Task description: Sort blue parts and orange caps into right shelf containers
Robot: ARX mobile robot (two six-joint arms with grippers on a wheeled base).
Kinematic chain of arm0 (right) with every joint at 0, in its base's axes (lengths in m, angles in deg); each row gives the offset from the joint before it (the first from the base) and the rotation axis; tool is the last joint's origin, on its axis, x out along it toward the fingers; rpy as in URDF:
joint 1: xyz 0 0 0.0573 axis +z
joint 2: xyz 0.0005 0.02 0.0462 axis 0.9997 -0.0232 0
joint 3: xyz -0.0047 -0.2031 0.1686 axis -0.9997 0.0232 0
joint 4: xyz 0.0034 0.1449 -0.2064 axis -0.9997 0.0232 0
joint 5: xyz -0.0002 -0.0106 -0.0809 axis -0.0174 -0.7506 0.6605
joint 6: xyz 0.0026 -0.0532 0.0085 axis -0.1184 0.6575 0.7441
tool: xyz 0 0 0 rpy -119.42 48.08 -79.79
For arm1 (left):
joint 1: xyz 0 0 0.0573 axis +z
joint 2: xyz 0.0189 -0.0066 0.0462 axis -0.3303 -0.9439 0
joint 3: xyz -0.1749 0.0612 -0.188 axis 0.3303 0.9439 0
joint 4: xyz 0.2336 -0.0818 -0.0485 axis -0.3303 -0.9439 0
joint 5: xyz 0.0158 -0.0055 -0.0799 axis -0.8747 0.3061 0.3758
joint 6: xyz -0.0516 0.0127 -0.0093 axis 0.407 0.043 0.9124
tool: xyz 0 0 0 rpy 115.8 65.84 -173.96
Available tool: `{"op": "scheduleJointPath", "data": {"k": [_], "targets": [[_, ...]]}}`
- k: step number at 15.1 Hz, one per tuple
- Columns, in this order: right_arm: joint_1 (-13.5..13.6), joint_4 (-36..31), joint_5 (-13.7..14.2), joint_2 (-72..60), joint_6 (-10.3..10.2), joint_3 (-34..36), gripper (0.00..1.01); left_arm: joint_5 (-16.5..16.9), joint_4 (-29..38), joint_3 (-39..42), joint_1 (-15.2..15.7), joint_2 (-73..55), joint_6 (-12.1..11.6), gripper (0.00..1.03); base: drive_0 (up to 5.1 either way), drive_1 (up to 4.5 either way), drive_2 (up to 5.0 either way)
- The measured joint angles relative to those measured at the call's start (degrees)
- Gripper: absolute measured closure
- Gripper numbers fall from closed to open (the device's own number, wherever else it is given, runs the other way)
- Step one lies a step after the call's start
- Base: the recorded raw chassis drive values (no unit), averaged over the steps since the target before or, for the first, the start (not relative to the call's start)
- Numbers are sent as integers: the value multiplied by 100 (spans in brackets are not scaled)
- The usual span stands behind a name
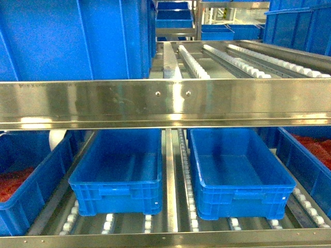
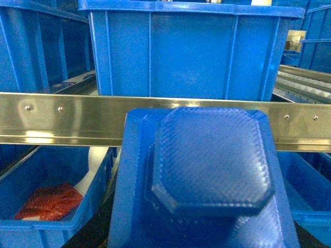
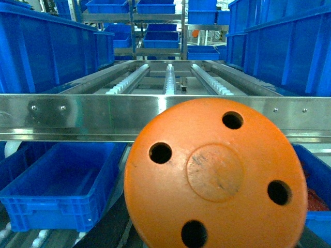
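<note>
A wide brushed-steel shelf rail (image 1: 165,103) crosses the head view and serves as the landmark here. Neither arm shows in that view.

In the left wrist view a blue plastic part with a raised eight-sided textured face (image 2: 207,170) fills the lower middle, in front of the rail; its lower edge is cut off, and the jaws behind it are hidden, so I cannot tell whether they are clamped on it. In the right wrist view a round orange plastic cap with four holes and a central disc (image 3: 214,173) likewise blocks the lower frame in front of the rail; the right jaws are also hidden and their state cannot be told.

Below the rail, on a roller shelf, sit two open blue plastic crates side by side: one left of centre (image 1: 119,175), one right of centre (image 1: 238,173). Further left under the rail, a blue crate cut off by the frame (image 1: 31,181) holds a grainy red-orange heap of tiny pieces (image 1: 13,183); a white object behind it is half hidden by the rail. At the far right, another cut-off blue crate (image 1: 305,165) holds a similar red-orange heap (image 1: 315,147).

Above the rail stands a tall blue bin (image 1: 77,39), beside bare white roller tracks (image 1: 194,62).

No labels or writing can be read.
</note>
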Motion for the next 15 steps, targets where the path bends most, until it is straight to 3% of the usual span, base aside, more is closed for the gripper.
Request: {"op": "scheduleJointPath", "data": {"k": [15], "targets": [[0,-2,15,0,0,0,57,4,2,0,0,-2,-7,61,0,0,0]]}}
